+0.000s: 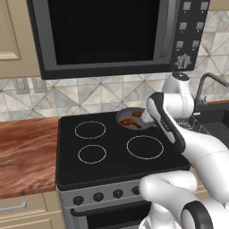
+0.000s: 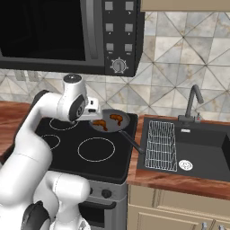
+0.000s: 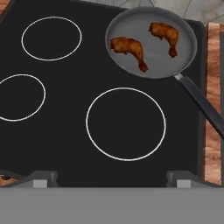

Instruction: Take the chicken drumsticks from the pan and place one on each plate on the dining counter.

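Both chicken drumsticks (image 3: 129,49) were seen lying untouched in the pan (image 3: 151,65) at the stove's (image 3: 65,144) back right corner, the hand (image 3: 111,178) was held above, fingers wide apart and empty, and both deliveries were left undone.

Black stovetop (image 3: 65,131) — pan (image 3: 151,65) on it

The left base view looks forward and down from behind the arm's left onto the stove (image 1: 112,147); the right base view does so from its right, reaching the sink (image 2: 197,148). The hand view looks steeply down, close. All share the cooktop and the pan (image 3: 151,41).
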